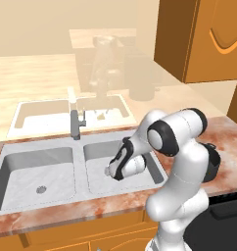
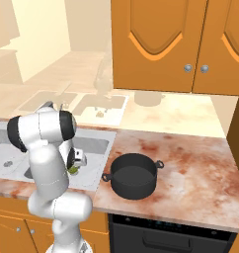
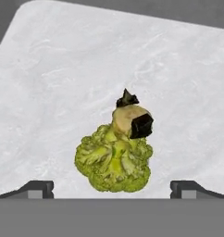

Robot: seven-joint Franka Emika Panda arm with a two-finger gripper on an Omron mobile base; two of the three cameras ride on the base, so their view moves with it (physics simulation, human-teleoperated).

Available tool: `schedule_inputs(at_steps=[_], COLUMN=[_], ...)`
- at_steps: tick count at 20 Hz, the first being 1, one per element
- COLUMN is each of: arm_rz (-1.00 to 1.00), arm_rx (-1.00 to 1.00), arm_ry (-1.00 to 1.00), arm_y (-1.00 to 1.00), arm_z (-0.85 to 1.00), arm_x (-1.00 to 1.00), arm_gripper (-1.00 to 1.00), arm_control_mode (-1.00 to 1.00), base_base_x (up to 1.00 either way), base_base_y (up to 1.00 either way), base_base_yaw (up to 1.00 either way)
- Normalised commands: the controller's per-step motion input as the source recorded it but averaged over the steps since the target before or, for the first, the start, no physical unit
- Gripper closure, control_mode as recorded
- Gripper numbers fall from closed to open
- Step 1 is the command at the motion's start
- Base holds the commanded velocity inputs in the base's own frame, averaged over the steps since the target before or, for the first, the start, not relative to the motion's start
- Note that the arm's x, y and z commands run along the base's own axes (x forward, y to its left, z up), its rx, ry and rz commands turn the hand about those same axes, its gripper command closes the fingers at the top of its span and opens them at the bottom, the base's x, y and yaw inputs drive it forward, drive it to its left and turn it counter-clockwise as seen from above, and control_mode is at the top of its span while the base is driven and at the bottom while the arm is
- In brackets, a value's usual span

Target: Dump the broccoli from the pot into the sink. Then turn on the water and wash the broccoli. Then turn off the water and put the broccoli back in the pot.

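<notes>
From the left base view, the arm folds down into the sink's (image 1: 98,184) right basin, beside the faucet (image 1: 76,123). From the right, the pot (image 2: 133,175) stands on the counter (image 2: 190,163), just right of the sink. In the hand view, the gripper (image 3: 112,187) hangs spread wide, holding nothing, over the broccoli (image 3: 115,159), which seemingly rests on the basin floor.

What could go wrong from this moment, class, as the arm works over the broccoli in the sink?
1. The broccoli lies on its side on the smooth floor of the sink, between the spread fingertips of the end effector; a closing grasp might squeeze it out sideways.
2. The arm reaches deep into the right basin, so lifting carelessly could knock the basin wall.
3. The pot stands on the counter, apart from the sink, so a loose grip may drop the floret in transit.
</notes>
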Motion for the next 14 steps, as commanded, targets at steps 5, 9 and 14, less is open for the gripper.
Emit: schedule_inputs(at_steps=[5, 9, 14], arm_rz=[0.00, 0.00, 0.00], arm_rx=[-0.02, -0.02, -0.02], arm_ry=[0.01, 0.01, 0.03], arm_y=[0.06, 0.03, 0.09], arm_z=[-0.27, -0.24, -0.30], arm_x=[0.21, 0.14, 0.11], arm_gripper=[-1.00, -1.00, -1.00], arm_control_mode=[-1.00, -1.00, -1.00], base_base_x=[0.00, 0.00, 0.00], base_base_y=[0.00, 0.00, 0.00], base_base_yaw=[0.00, 0.00, 0.00])
